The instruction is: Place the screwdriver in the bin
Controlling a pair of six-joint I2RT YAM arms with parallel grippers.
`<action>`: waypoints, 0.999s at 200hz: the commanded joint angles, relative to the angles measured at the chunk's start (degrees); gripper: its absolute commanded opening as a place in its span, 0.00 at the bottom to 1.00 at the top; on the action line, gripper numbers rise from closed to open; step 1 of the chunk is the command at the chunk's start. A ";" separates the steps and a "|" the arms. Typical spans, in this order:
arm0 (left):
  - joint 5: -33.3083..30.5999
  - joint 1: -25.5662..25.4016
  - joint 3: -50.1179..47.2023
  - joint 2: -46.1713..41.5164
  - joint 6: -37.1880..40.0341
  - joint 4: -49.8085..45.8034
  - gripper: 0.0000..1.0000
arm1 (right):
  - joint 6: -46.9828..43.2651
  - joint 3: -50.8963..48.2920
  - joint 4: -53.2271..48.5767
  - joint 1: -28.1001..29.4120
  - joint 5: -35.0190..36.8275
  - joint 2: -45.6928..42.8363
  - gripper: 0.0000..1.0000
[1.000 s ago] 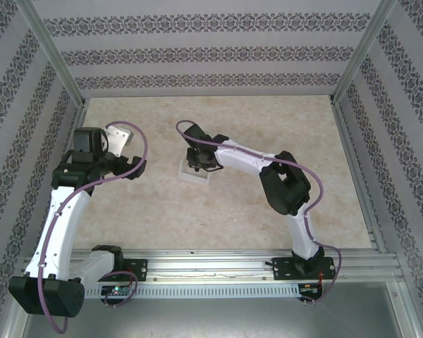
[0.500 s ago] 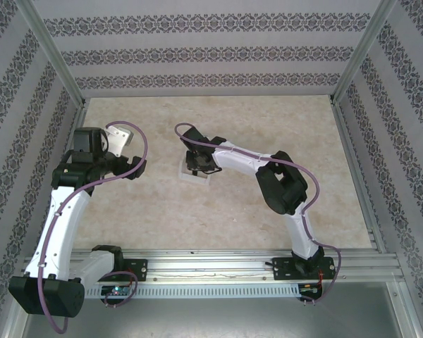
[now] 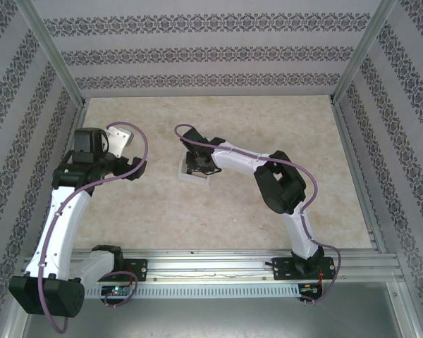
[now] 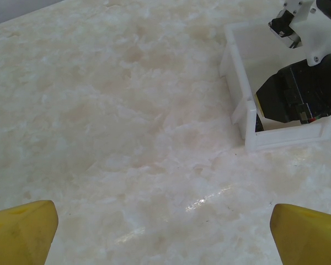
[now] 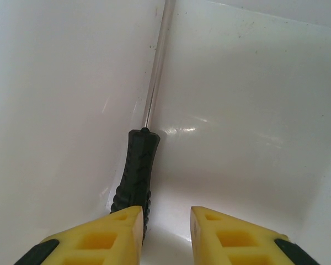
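The screwdriver [image 5: 135, 176] lies inside the white bin [image 5: 248, 110], its black ribbed handle and thin metal shaft resting along the left wall. My right gripper [image 5: 166, 232] is lowered into the bin and open. The gap between its yellow fingers is empty, and the handle sits just beside the left finger [image 5: 99, 240]. From above, the right gripper [image 3: 196, 163] covers most of the bin [image 3: 194, 177]. In the left wrist view the bin's wall [image 4: 240, 110] shows at the upper right with the right gripper [image 4: 298, 94] in it. My left gripper [image 4: 163, 234] hangs wide open over bare table.
The marble-patterned tabletop [image 3: 218, 211] stretches around the bin. Patterned walls and metal frame posts [image 3: 53, 53] enclose the workspace. The left arm [image 3: 63, 211] stays at the left side, well apart from the bin.
The right arm has eased slightly left and settled over the bin. The left arm has not moved.
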 commanded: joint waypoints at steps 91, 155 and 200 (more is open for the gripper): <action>1.14 -0.89 0.08 1.87 0.19 -0.91 0.99 | -6.20 6.24 -6.06 3.36 7.46 -6.08 0.38; -5.50 -0.87 0.66 7.18 -7.58 5.83 0.99 | -16.06 -5.72 1.56 4.49 15.54 -23.81 0.62; -10.71 -0.76 -7.46 7.71 -14.08 19.13 0.99 | -28.67 -14.50 4.07 3.15 22.86 -33.72 0.89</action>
